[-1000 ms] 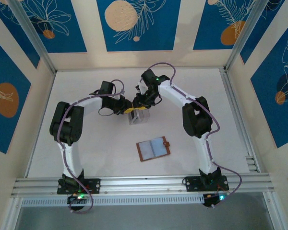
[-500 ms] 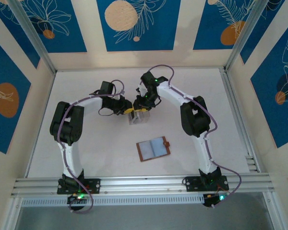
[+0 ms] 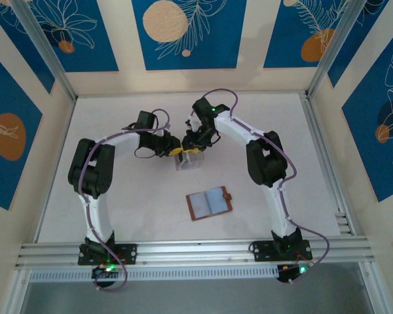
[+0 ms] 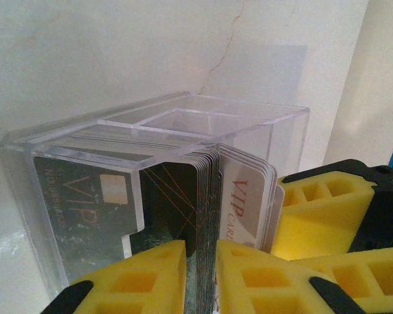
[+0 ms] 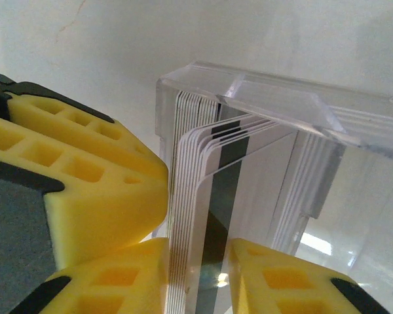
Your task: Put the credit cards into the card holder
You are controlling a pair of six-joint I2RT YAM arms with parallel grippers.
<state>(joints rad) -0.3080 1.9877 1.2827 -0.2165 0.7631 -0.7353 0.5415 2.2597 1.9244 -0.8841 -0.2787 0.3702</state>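
Right end effector (image 5: 198, 278), wrist view. I have its two yellow foam fingertips (image 5: 285, 281) part open on either side of a fanned stack of credit cards (image 5: 213, 196). The cards are white-edged, and the nearest shows a dark magnetic stripe. The stack stands upright in a clear slotted stand (image 5: 295, 111) on the white worktop (image 5: 85, 46). A further yellow foam pad (image 5: 78, 170) lies against the stack's left side.

soft, even light falls from above on the white table (image 3: 131, 216), leaving only faint, short shadows; the overhead view is mildly soft. in the wrist close-ups the clear stand (image 4: 183, 124) shows pale glare along its edges, credit cards (image 5: 203, 196) read sharp, and the near foreground blurs.
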